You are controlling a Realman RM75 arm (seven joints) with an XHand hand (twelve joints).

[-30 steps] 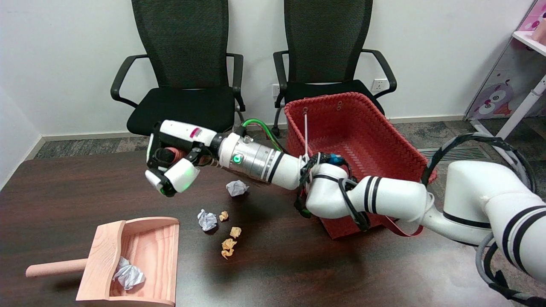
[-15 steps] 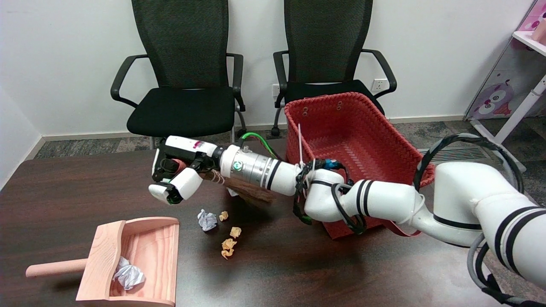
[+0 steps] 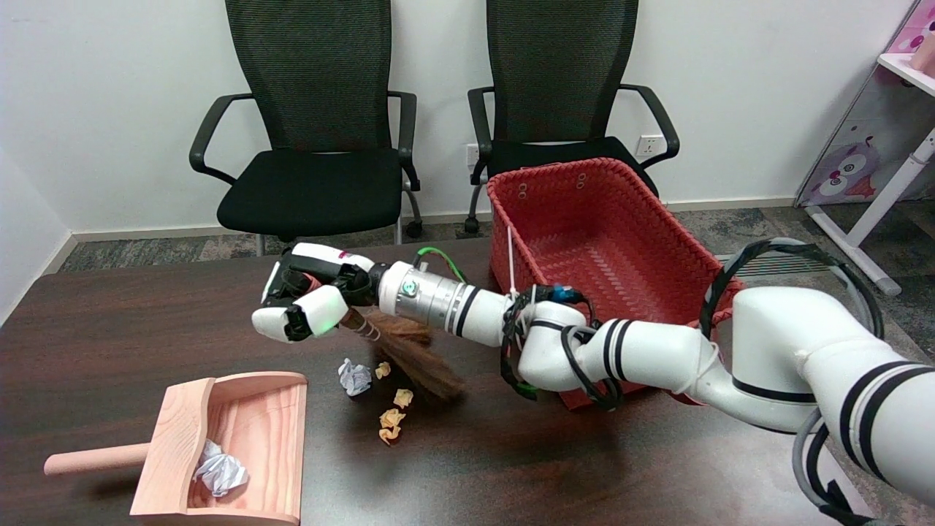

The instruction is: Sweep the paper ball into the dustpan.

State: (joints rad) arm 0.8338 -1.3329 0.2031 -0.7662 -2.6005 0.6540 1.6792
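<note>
The dark wooden bench (image 3: pixel 109 343) filled the lower part of the view, with two black office chairs (image 3: pixel 314 124) standing behind it against the white wall. A red woven basket (image 3: pixel 584 219) sat at the far right of the bench, open side up. The white right arm (image 3: pixel 643 351) reached in from the lower right, passing in front of the basket toward the bench's middle. Near the front left lay a light wooden dustpan (image 3: pixel 248 409), its round handle pointing left and its open mouth facing right; one crumpled white paper ball (image 3: pixel 219 471) already lay inside it. The robot hand (image 3: pixel 310 301) was clenched around the handle of a small brown brush (image 3: pixel 416 358), whose bristles slanted down and to the right, their tips at or just above the bench surface. Just left of the bristles lay the white paper ball (image 3: pixel 355 377), on the bench beyond the dustpan's mouth and apart from it. Four small yellow paper scraps (image 3: pixel 391 418) were scattered beside that ball, between it and the bristles and a little nearer the camera.
</note>
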